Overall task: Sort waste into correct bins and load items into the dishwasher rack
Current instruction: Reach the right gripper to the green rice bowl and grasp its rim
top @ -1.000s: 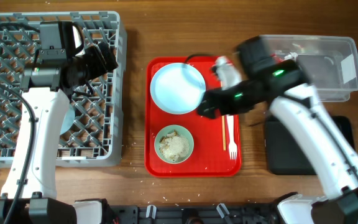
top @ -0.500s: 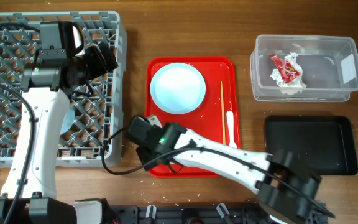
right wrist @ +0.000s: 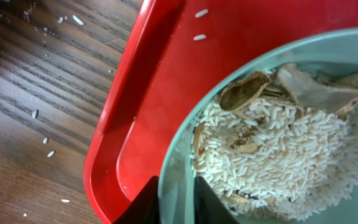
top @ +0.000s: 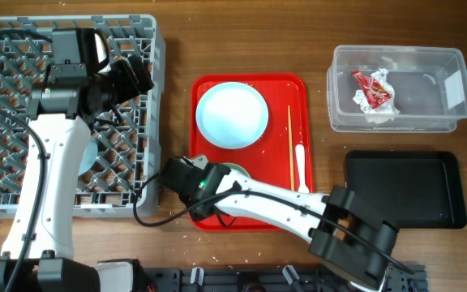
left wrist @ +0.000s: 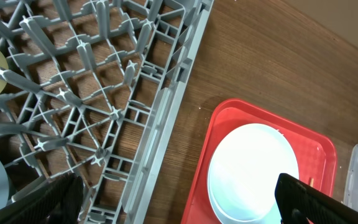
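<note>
The right tool (right wrist: 176, 190) is pressed onto the rim of the pale green bowl (right wrist: 247, 62), one finger inside and one outside. The bowl holds rice scraps (right wrist: 284, 143) and is seated at the near-left corner of the red tray (top: 286, 89), mid-table. The pale blue plate (top: 232, 115) is located at the tray's far-left corner.

The left tool (left wrist: 179, 193) is spread wide with nothing held, above the right edge of the dishwasher rack (top: 6, 162) at the table's left edge. The red wrapper (top: 373, 88) and white napkin (top: 377, 109) are contained in the clear tub (top: 428, 122) at the far-right corner.
</note>
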### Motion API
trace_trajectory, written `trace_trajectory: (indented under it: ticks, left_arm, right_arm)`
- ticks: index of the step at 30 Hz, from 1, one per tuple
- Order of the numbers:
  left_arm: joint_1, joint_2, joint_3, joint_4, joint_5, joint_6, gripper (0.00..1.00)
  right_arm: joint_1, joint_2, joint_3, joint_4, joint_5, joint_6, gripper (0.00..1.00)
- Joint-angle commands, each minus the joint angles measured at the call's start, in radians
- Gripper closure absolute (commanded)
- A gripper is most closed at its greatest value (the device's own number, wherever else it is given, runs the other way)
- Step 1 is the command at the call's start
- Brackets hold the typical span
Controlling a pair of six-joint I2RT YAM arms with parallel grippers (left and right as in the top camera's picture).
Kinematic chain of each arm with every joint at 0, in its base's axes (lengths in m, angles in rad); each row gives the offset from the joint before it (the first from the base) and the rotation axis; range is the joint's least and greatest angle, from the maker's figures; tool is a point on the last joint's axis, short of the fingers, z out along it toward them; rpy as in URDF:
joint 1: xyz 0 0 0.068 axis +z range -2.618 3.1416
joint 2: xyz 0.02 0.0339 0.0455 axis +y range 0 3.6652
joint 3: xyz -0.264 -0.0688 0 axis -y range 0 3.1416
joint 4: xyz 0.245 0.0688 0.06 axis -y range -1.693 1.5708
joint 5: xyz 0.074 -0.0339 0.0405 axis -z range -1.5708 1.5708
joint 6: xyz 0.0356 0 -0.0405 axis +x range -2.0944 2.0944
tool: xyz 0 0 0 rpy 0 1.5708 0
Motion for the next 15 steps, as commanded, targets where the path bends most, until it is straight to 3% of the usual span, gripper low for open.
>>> trace_trajectory:
  ticks: [1, 4, 15]
  left_arm:
    - [0.002, -0.010, 0.008, 0.002, 0.008, -0.009, 0.00]
    - [0.002, -0.010, 0.008, 0.002, 0.008, -0.009, 0.00]
    - [0.002, -0.010, 0.008, 0.002, 0.008, -0.009, 0.00]
  right_arm:
    - [0.033, 0.013, -0.010, -0.002, 0.042, -0.011, 0.84]
    - [0.052, 0.013, -0.010, -0.012, 0.068, -0.024, 0.96]
    - [0.055, 0.013, -0.006, -0.143, 0.216, 0.016, 0.96]
